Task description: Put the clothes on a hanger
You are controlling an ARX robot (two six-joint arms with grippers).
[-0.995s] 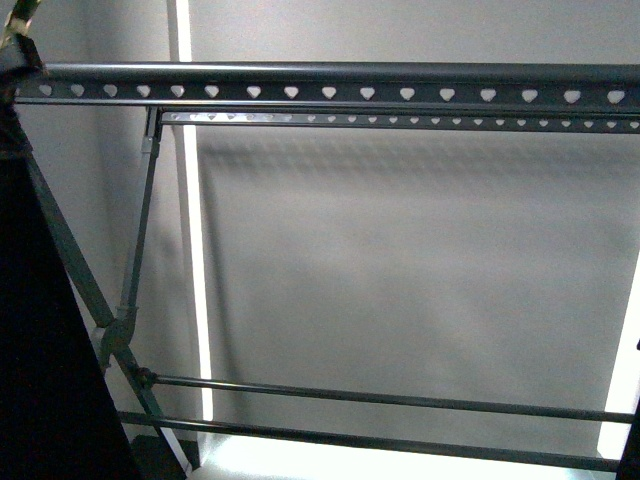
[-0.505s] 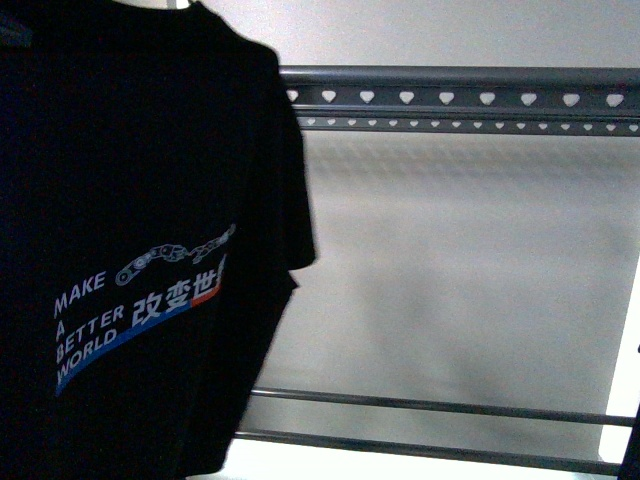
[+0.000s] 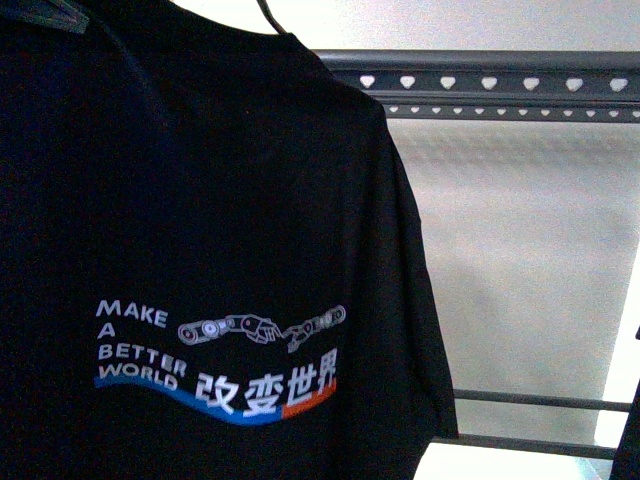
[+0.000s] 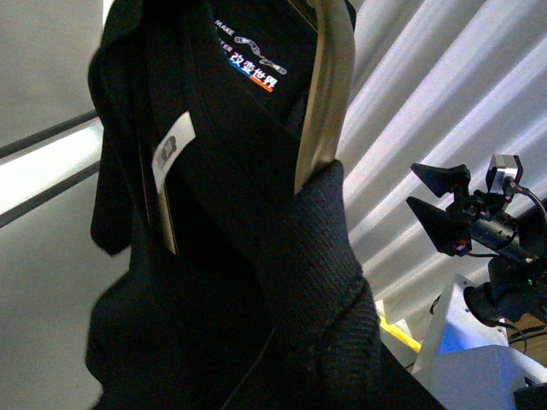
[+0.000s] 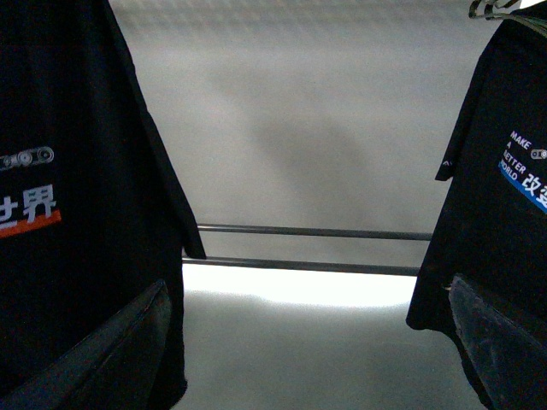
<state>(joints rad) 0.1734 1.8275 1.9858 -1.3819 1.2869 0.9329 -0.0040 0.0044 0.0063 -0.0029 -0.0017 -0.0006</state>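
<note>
A black T-shirt [image 3: 200, 200] of soft matte knit fills the left and centre of the front view. It hangs flat from a thin dark hook [image 3: 265, 15] at the top edge. Its print [image 3: 220, 360] sits in the lower left: white block letters "MAKE A BETTER WORLD", a silvery robot-arm graphic, four white Chinese characters and a blue-to-orange wave.

Behind it, in the upper right, the grey metal drying rack [image 3: 480, 65] shows two long flat top rails, each punched with a row of heart-shaped holes. Two thin round bars [image 3: 540, 400] cross the lower right, in front of a pale wall [image 3: 520, 250].

The left wrist view looks into the shirt's neck. There is a ribbed collar [image 4: 329, 256], a white label [image 4: 171, 149] and one smooth, curved, pale arm of a clothes hanger [image 4: 329, 94] inside the cloth. Dark fabric fills the nearest part of this view, and the left arm's fingers do not show, so I cannot tell how they stand. Beside the shirt stands the black right arm [image 4: 487, 222].

In the right wrist view the right arm's fingers [image 5: 120, 359] are dark, dull slabs, spread wide with nothing between them. They point level at the two lower bars. Two black shirts show here: the first on one side, and a second T-shirt [image 5: 496, 171] with the same print on the other, well apart.
</note>
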